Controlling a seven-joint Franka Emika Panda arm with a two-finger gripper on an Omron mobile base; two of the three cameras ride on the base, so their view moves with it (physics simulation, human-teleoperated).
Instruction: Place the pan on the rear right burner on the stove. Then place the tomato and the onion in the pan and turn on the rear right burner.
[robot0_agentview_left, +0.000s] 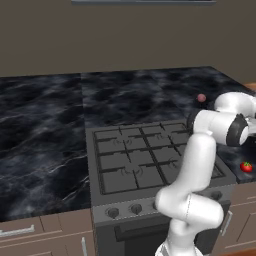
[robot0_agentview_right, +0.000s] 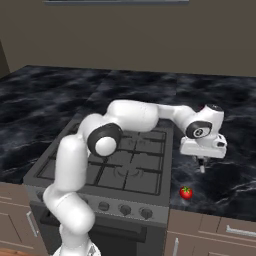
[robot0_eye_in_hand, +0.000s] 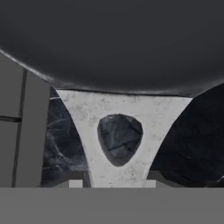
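Observation:
In the hand view the pan (robot0_eye_in_hand: 113, 43) is a dark round body across the top, and its silvery handle (robot0_eye_in_hand: 120, 105), with a hole in it, runs down to my gripper (robot0_eye_in_hand: 113, 183). The gripper is shut on the handle's end, a fingertip on each side. In the right base view the gripper (robot0_agentview_right: 201, 167) points down over the marble counter just right of the stove (robot0_agentview_right: 130, 175). The bright red tomato (robot0_agentview_right: 186, 192) lies on the counter in front of the gripper, near the front edge. The pinkish onion (robot0_agentview_left: 201, 98) rests further back on the counter, behind the arm.
The stove's black grates (robot0_agentview_left: 130, 155) stand bare, with the row of knobs (robot0_agentview_left: 136, 208) along the front. Dark marble counter (robot0_agentview_left: 40, 130) stretches to the left and behind the stove. My white arm (robot0_agentview_right: 135, 117) reaches across the right burners.

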